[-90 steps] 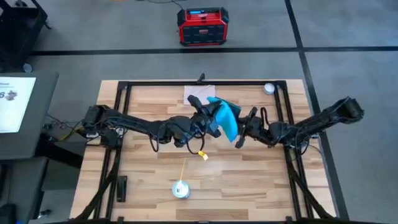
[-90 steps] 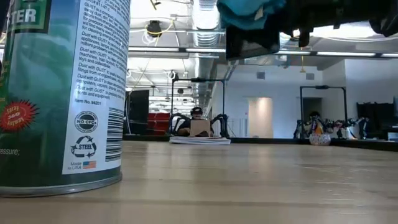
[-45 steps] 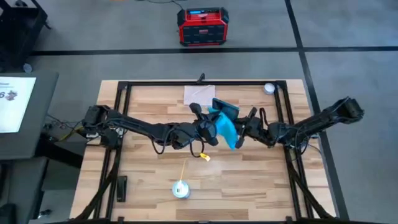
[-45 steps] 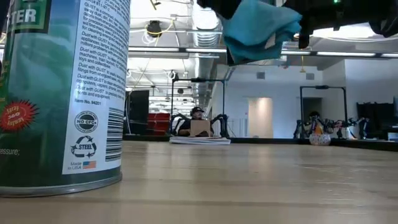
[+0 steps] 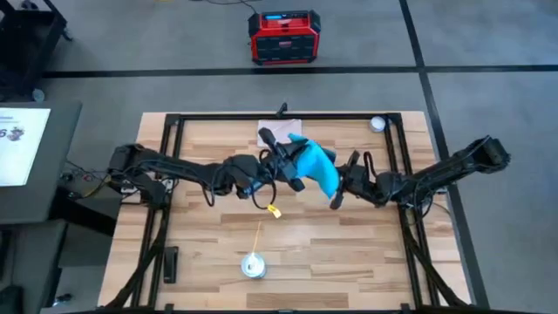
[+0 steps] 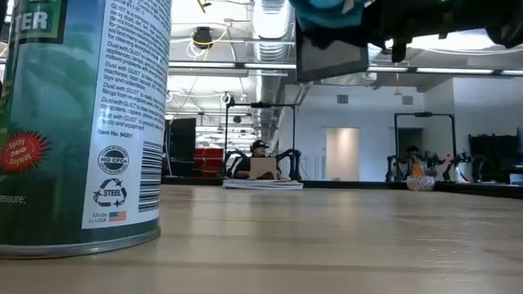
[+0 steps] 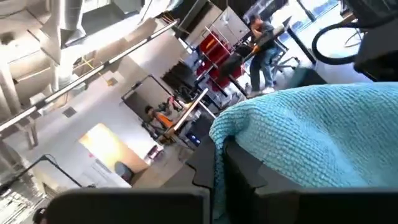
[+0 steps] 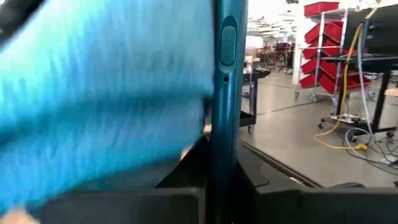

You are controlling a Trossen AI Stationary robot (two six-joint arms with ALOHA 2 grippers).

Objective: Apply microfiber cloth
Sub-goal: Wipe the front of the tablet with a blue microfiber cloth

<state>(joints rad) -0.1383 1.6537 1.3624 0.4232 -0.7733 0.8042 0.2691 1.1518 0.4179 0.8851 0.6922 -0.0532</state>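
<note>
Above the table's middle, the left gripper (image 5: 292, 164) clamps the microfiber cloth (image 5: 319, 167) against the tablet (image 8: 225, 93). The right gripper (image 5: 342, 185) apparently grips the tablet's edge.

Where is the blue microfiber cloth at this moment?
In the high view, the microfiber cloth is held up above the table's middle, between the left tool and the right tool, draped against the tablet.

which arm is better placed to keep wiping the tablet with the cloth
Left. Its gripper already carries the cloth, draped over its fingers in the left wrist view. The right gripper grips the tablet edge-on, so it is busy steadying it in the air.
</note>
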